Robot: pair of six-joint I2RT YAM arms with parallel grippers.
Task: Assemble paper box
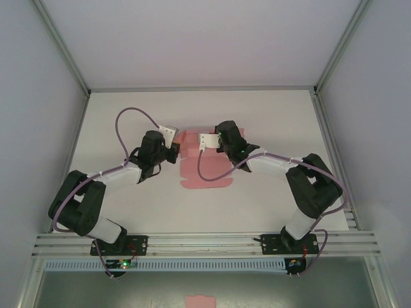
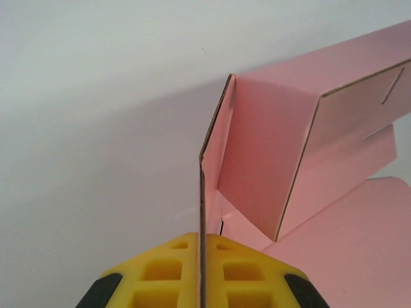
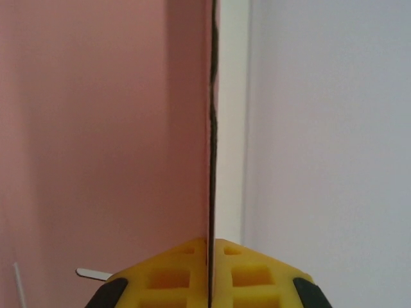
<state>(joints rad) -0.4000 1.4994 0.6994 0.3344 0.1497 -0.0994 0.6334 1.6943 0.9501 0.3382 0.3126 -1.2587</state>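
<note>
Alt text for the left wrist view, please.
The left claw, yellow-padded, is shut on a thin wall of the pink paper box, seen edge-on. Beyond it, folded panels stand upright on a white table, with a flat flap lying at lower right.

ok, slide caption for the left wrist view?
Pink paper box part-folded, one upright flap clamped edge-on in the left gripper.
</note>
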